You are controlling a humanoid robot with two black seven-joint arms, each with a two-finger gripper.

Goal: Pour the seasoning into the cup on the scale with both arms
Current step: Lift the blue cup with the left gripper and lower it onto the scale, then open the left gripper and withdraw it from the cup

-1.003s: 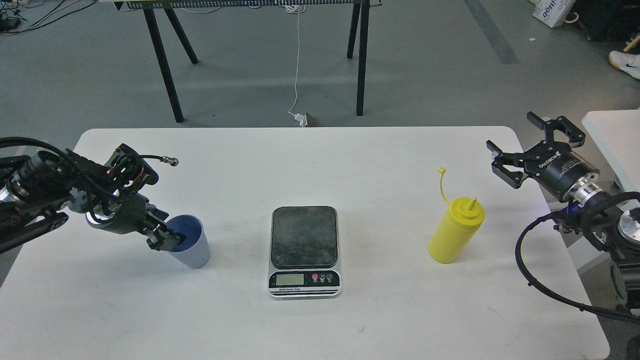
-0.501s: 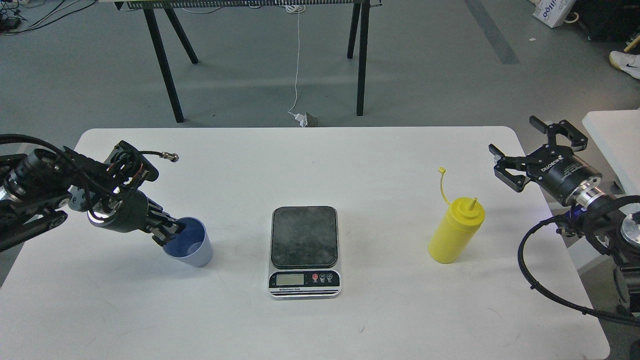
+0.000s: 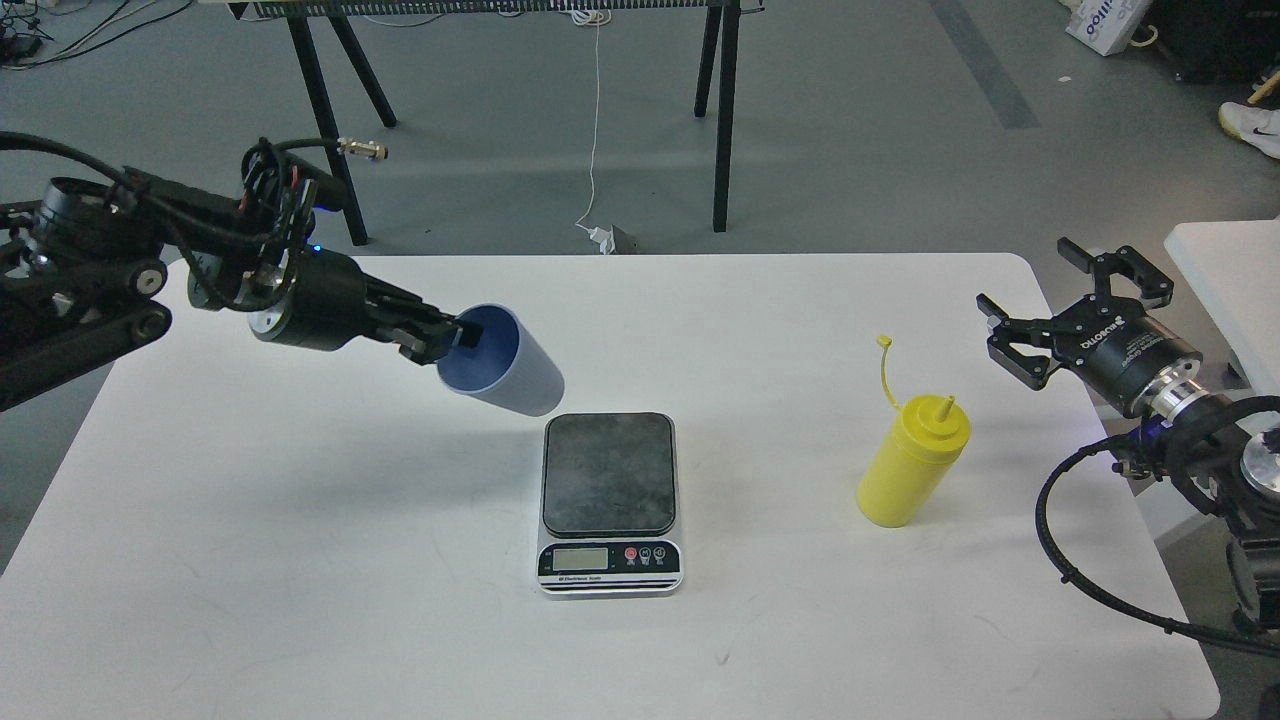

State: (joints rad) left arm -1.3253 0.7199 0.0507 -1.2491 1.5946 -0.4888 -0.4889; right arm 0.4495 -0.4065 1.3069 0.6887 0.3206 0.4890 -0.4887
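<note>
My left gripper (image 3: 455, 338) is shut on the rim of the light-blue cup (image 3: 505, 363) and holds it in the air, tilted with its mouth toward me, just left of and above the scale (image 3: 609, 500). The scale lies flat at the table's middle with nothing on its dark platform. The yellow seasoning bottle (image 3: 910, 460) stands upright to the right of the scale, its cap strap sticking up. My right gripper (image 3: 1065, 305) is open and empty, off to the right of the bottle and apart from it.
The white table (image 3: 300, 560) carries only the scale and the bottle. Black table legs (image 3: 320, 110) and a white cable stand on the floor behind the far edge. Another white surface (image 3: 1225, 270) lies past the right edge.
My left gripper has lifted the cup off the table and carried it up and to the right, toward the scale. The right gripper has barely moved.
</note>
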